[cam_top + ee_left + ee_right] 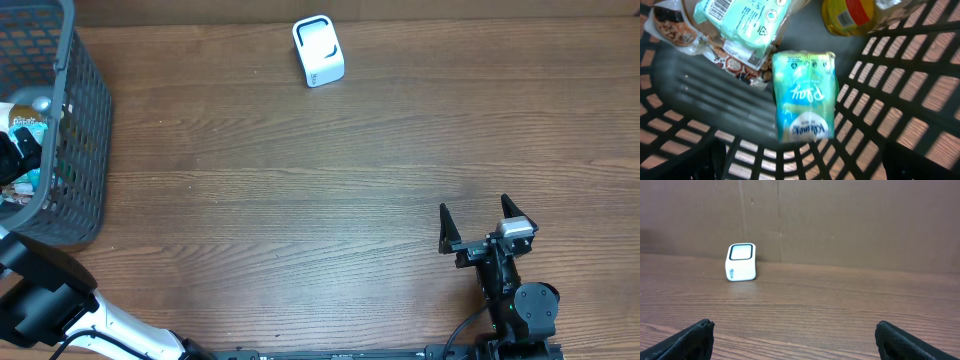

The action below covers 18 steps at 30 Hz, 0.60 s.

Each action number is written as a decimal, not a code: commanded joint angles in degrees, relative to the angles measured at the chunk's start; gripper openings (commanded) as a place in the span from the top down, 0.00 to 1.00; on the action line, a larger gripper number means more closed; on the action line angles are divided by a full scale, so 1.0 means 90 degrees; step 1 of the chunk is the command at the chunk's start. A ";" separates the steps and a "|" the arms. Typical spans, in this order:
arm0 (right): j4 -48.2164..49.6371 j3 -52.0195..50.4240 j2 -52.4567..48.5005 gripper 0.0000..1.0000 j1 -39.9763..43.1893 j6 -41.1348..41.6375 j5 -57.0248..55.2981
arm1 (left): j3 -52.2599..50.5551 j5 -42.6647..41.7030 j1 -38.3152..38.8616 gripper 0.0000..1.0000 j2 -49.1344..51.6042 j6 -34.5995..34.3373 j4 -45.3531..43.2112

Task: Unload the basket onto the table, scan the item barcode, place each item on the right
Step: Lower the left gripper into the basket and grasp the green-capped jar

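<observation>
1. Two grippers, both with jaws spread wide and nothing between them. The left gripper [802, 157] is down inside the grey basket [88, 130] at the left edge of the table [300, 200]. The right gripper [487, 228] is over bare wood at front right.
2. Likely pick: the Kleenex tissue pack [802, 97], resting on a green item in the basket, directly ahead of the left jaws and centred between them.
3. Its long axis runs away from the wrist camera, crosswise to the line between the fingers, so closing should pinch the narrow width.
4. The left arm is much nearer; the right is well apart from the basket.
5. Neighbours: a mint-green pack [740, 20] with a barcode label and a snack bag [677, 30] sit beyond-left. A yellow bottle [847, 15] is beyond-right. The basket wall is near the pack's right side and may crowd that finger.
6. The white scanner [318, 50] stands at far centre. Nothing lies between it and the basket, so only the rim needs clearing.
</observation>
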<state>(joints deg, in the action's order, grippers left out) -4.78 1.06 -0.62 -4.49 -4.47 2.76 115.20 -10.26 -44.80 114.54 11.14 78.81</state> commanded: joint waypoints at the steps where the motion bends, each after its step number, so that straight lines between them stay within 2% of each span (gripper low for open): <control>1: 0.0015 -0.0068 0.0051 0.00 0.0027 -0.0012 0.0012 | -0.0282 0.0032 -0.0073 0.00 -0.0046 0.0119 -0.0301; 18: 0.0015 -0.0068 0.0051 0.00 0.0027 -0.0012 0.0012 | -0.0386 -0.0236 -0.0056 0.00 0.0330 -0.0104 -0.0814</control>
<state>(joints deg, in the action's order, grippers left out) -4.80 1.06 -0.62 -4.49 -4.49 2.74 111.98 -10.41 -44.80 114.87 10.90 72.10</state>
